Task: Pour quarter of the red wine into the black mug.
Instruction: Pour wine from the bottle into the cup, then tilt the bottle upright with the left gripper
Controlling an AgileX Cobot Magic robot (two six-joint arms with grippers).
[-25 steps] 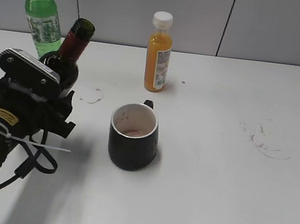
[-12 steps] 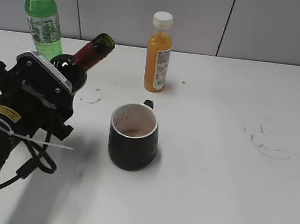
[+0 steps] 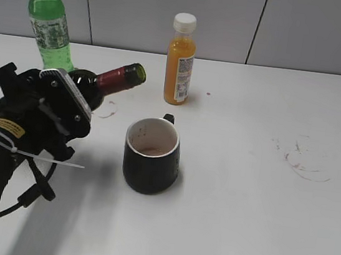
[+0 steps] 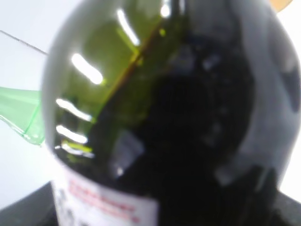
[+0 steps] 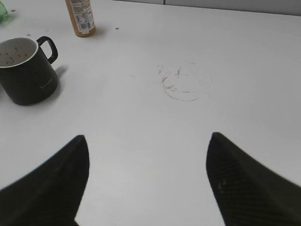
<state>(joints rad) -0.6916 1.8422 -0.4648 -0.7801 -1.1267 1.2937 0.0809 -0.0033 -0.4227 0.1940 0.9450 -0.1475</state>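
Left jaws (image 3: 67, 98) clenched on wine bottle (image 3: 104, 81), tipped near-horizontal, neck pointing 2 o'clock; mouth short of mug (image 3: 150, 155), which sits at 4 o'clock on worktop (image 3: 242, 206). Right jaws (image 5: 146, 183) released, idle.

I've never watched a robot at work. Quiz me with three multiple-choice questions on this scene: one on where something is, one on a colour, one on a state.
1. Where does the orange juice bottle stand?
A. behind the black mug
B. right of the stains
C. inside the mug

2. What colour is the mug's inside?
A. red
B. white
C. green

3. How is the red wine held in the left gripper?
A. upright
B. upside down
C. tilted, mouth toward the mug

Answers: 1 A, it stands farther back on the table. 2 B, the inner wall is white. 3 C, the neck slants mugward.
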